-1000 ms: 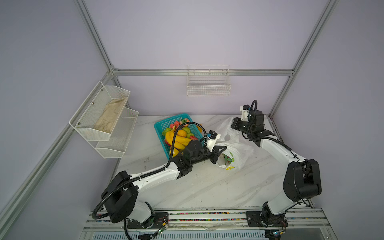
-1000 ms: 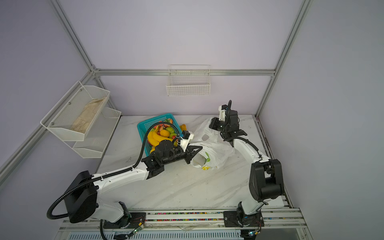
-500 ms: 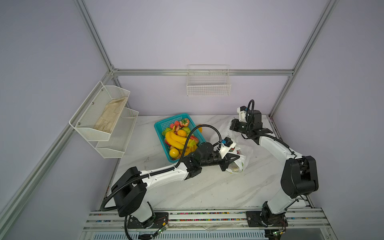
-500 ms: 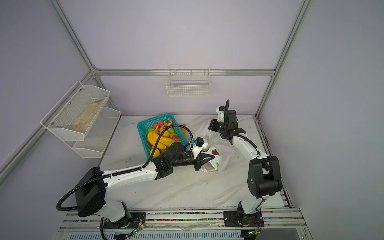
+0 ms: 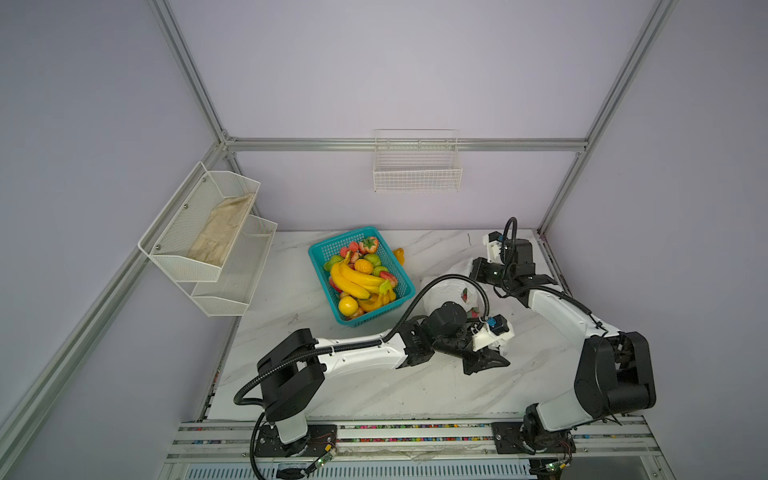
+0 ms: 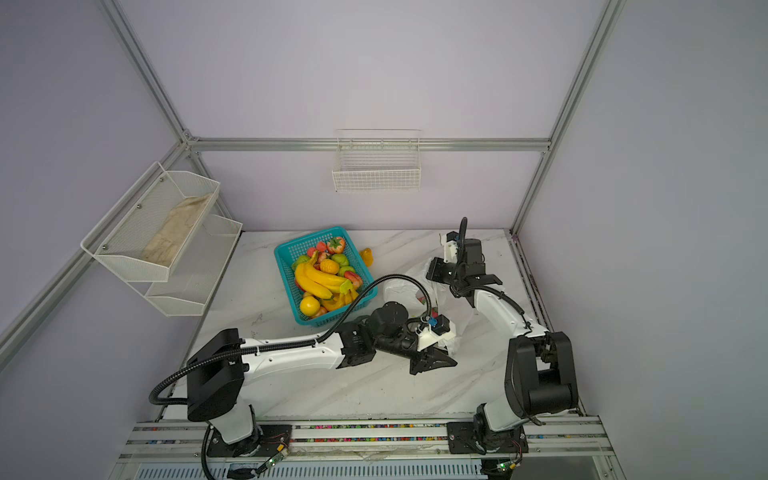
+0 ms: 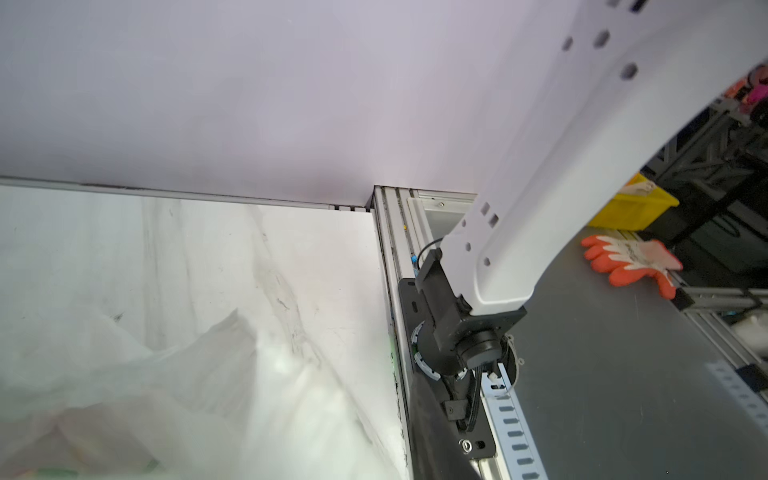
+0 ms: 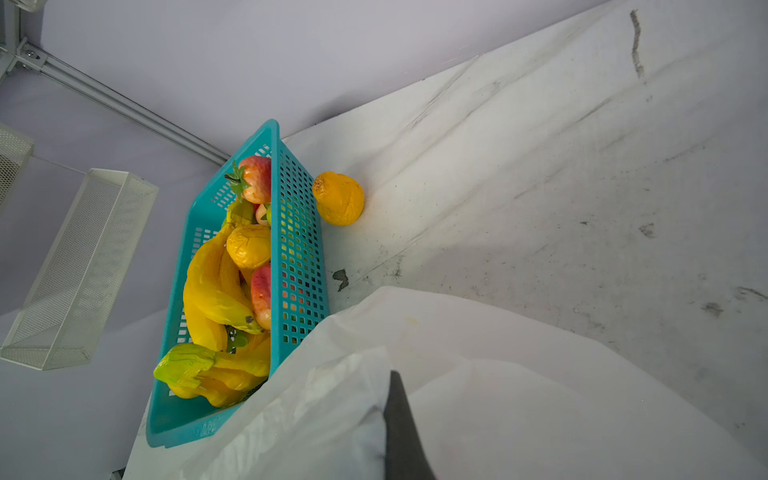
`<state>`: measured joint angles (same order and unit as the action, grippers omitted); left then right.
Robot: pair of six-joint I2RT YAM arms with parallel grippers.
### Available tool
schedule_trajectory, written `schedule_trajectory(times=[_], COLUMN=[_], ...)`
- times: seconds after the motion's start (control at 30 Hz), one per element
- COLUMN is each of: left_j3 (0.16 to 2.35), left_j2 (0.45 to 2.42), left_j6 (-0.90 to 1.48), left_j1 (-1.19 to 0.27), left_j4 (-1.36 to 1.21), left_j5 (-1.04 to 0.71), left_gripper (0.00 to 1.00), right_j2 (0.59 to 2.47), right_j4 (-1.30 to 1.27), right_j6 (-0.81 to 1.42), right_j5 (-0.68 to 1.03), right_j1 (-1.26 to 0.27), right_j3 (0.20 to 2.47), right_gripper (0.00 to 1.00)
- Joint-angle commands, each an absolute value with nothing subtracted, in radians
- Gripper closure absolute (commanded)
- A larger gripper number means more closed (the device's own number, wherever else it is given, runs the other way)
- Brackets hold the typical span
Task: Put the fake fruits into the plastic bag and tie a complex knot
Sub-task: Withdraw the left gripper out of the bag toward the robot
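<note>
The white plastic bag (image 5: 440,293) (image 6: 399,291) lies crumpled right of the teal basket, and a red and green fruit (image 5: 464,296) shows through it. My right gripper (image 5: 478,270) is at the bag's far side, shut on the plastic bag film (image 8: 519,395) bunched round its dark finger (image 8: 399,428). My left gripper (image 5: 486,361) (image 6: 432,359) hangs well above the table at the bag's near right edge, with bag film (image 7: 166,395) beside it. Its jaws are opening. Most fake fruits (image 5: 357,282) are piled in the basket, and an orange one (image 5: 399,255) (image 8: 338,203) lies on the table right of it.
The teal basket (image 5: 322,245) stands at the table's middle back. A two-tier white mesh shelf (image 5: 232,266) with a beige cloth hangs on the left wall. A wire basket (image 5: 417,166) hangs on the back wall. The table's right edge rail (image 7: 388,270) is well away from my left gripper.
My left gripper swung right from the bag's mouth, over the bag, to its near right edge. The bag has slumped flatter. The right gripper has moved down and toward the front.
</note>
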<state>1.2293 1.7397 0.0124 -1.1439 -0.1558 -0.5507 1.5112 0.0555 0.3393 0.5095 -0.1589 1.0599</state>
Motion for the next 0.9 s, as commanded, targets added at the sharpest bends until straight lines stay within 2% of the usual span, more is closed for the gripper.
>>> schedule_trajectory(times=[0.0,0.17,0.37,0.47,0.6,0.77,0.87], left_j3=[1.324,1.301,1.169,1.095,0.994,0.934,0.939], left_j2=[1.743,1.698,1.557,1.469,1.330,1.204,1.163], left_j6=[-0.057,-0.133,-0.172,-0.158,-0.152,-0.106,-0.004], left_j1=[-1.150,-1.150,-1.101,-1.066,-1.038,-0.957,-0.856], left_j4=[-0.088,0.011,0.047,0.052,0.053,0.071,0.074], left_j5=[-0.616,-0.593,-0.496,-0.450,-0.319,-0.214,-0.130], left_gripper=[0.60,0.43,0.23,0.16,0.11,0.11,0.12], right_j2=[1.508,1.496,1.460,1.454,1.450,1.443,1.440], right_j4=[0.006,0.009,0.018,0.021,0.020,0.017,0.014], right_j6=[0.352,0.330,0.305,0.302,0.298,0.295,0.290], right_j5=[0.525,0.524,0.516,0.518,0.516,0.513,0.516], right_j1=[-0.157,-0.157,-0.158,-0.157,-0.157,-0.157,-0.158], right_j3=[1.054,1.045,1.024,1.017,1.015,1.020,1.019], right_gripper=[1.00,1.00,1.00,1.00,1.00,1.00,1.00])
